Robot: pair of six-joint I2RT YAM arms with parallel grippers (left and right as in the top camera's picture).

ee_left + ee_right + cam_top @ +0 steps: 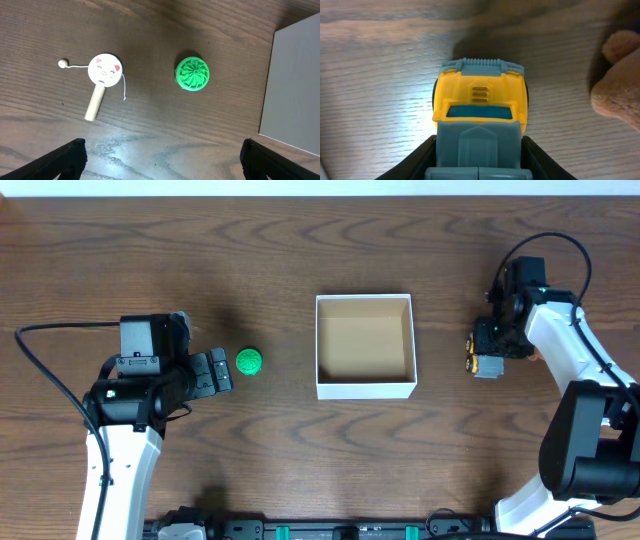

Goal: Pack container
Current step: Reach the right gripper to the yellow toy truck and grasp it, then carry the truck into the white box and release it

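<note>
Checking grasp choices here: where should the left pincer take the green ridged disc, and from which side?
Probably across its round rim, from straight above: the green disc lies flat on the table, clear of the container and the pig-faced rattle, so opposite rim points are both free.

A dark brown wood-grain surface (300,460) fills nearly everything in view, with a thin pale strip (320,185) along its far edge and soft glare on the grain.
</note>
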